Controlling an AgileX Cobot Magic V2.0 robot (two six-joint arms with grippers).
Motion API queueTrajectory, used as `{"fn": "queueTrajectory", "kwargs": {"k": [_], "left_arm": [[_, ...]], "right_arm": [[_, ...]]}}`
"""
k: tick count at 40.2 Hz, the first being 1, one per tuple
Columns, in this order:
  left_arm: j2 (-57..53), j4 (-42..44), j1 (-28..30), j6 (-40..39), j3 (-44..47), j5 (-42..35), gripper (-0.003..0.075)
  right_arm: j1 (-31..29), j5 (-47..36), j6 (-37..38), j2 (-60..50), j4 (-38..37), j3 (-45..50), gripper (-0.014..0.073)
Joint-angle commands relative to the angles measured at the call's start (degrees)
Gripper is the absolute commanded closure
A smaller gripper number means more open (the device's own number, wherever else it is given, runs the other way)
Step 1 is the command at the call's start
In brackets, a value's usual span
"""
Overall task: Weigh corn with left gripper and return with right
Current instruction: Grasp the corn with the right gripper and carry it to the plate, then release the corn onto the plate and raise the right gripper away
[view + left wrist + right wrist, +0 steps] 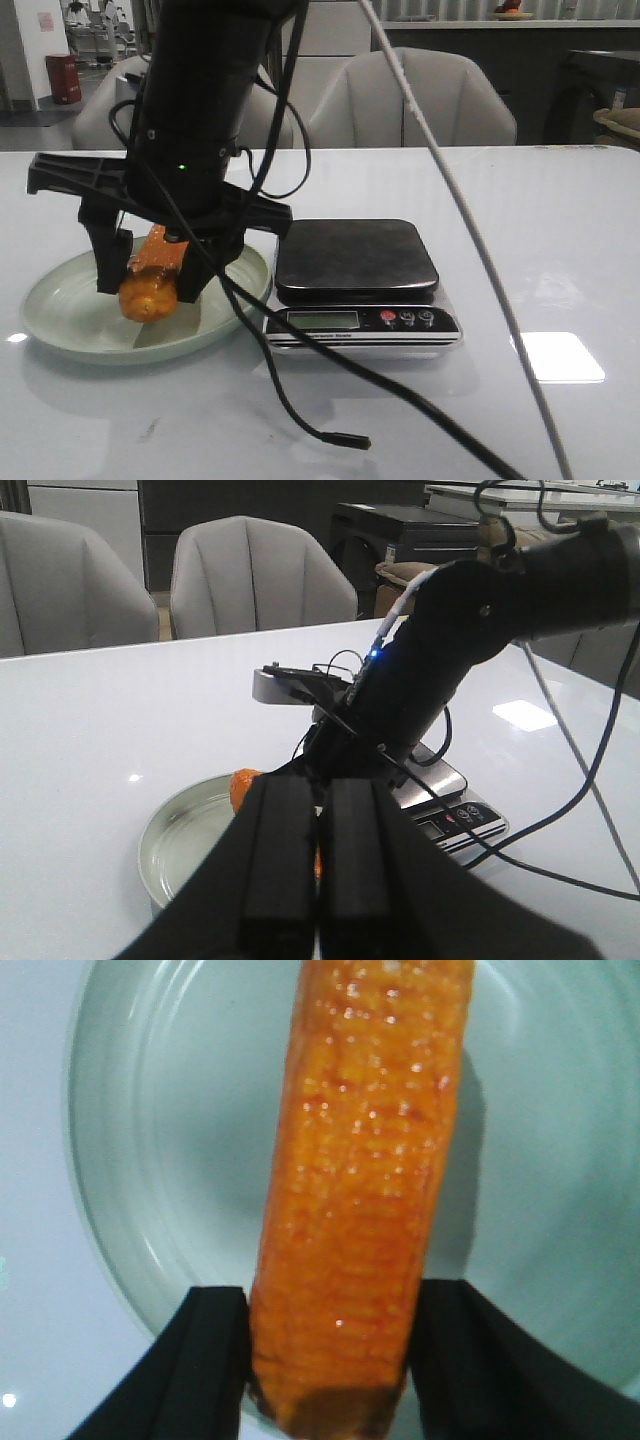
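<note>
The corn (150, 275) is an orange-yellow cob, tilted, with its lower end over the pale green plate (70, 320) at the left. My right gripper (152, 278) reaches across over the plate and is shut on the corn, one finger on each side. In the right wrist view the corn (365, 1160) fills the gap of the right gripper (330, 1300), with the plate (120, 1160) beneath. My left gripper (318, 792) is shut and empty, held back from the plate (180, 840); it does not show in the front view. An orange end of the corn (243, 788) peeks out beyond it.
A kitchen scale (355, 260) with a dark steel top stands right of the plate, nothing on it; it also shows in the left wrist view (445, 780). Black cables (340, 438) trail over the table's front. A white cable (470, 230) crosses diagonally. Chairs stand behind the table.
</note>
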Motion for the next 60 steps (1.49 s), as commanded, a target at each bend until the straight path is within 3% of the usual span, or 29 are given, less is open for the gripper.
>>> {"fn": "queueTrajectory", "kwargs": {"k": [1, 4, 7, 13, 19, 35, 49, 60], "left_arm": [[0.7, 0.1, 0.0, -0.2, -1.5, -4.2, 0.0589], [0.7, 0.1, 0.0, -0.2, -1.5, -4.2, 0.0589], [0.7, 0.1, 0.0, -0.2, -1.5, -4.2, 0.0589], [0.7, 0.1, 0.0, -0.2, -1.5, -4.2, 0.0589], [0.7, 0.1, 0.0, -0.2, -1.5, -4.2, 0.0589], [0.7, 0.1, 0.0, -0.2, -1.5, -4.2, 0.0588], [0.7, 0.1, 0.0, -0.2, -1.5, -4.2, 0.0588], [0.7, 0.1, 0.0, -0.2, -1.5, -4.2, 0.0588]], "right_arm": [[0.1, -4.6, -0.8, -2.9, 1.0, -1.8, 0.0193], [0.2, -4.6, -0.8, -2.6, 1.0, -1.9, 0.006], [0.2, -4.6, -0.8, -2.5, 1.0, -1.9, -0.0016], [-0.5, -3.6, -1.4, -3.7, 0.7, -2.8, -0.0013], [-1.7, -0.2, -6.6, -6.8, 0.6, -4.3, -0.0013], [-9.4, 13.8, -29.4, -18.4, 3.6, -0.8, -0.0013], [-21.3, 11.5, -44.5, -36.3, 12.3, 18.9, -0.0013], [-28.2, 2.4, -55.0, -53.8, 20.9, 39.0, -0.0013]]}}
